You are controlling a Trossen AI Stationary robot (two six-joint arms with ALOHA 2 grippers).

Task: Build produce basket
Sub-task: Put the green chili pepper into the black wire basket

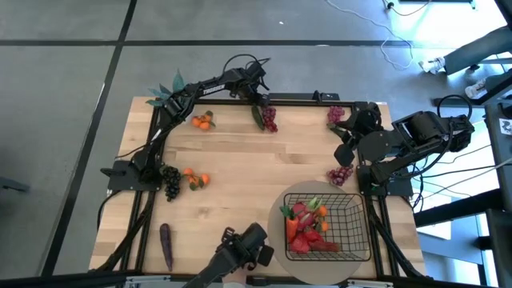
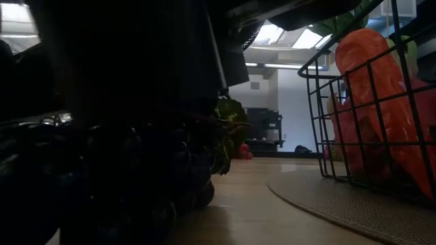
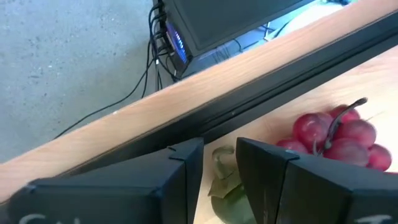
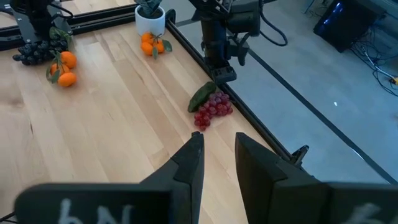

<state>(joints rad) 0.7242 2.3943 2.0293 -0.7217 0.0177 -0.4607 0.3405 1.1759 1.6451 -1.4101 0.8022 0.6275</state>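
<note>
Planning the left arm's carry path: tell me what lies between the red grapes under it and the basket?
Bare wood in the high view, from red grapes to basket, beyond left gripper.

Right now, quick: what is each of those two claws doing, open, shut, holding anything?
Left gripper: jaws slightly open at the green vegetable beside the red grapes, holding nothing.
Right gripper: jaws open, empty.

Robotics lab, wooden bench (image 1: 256,168) on grey concrete floor (image 1: 64,88), loose cables (image 1: 400,48) (ceiling light panels (image 2: 286,37)), equip. rack (image 2: 262,129)
</note>
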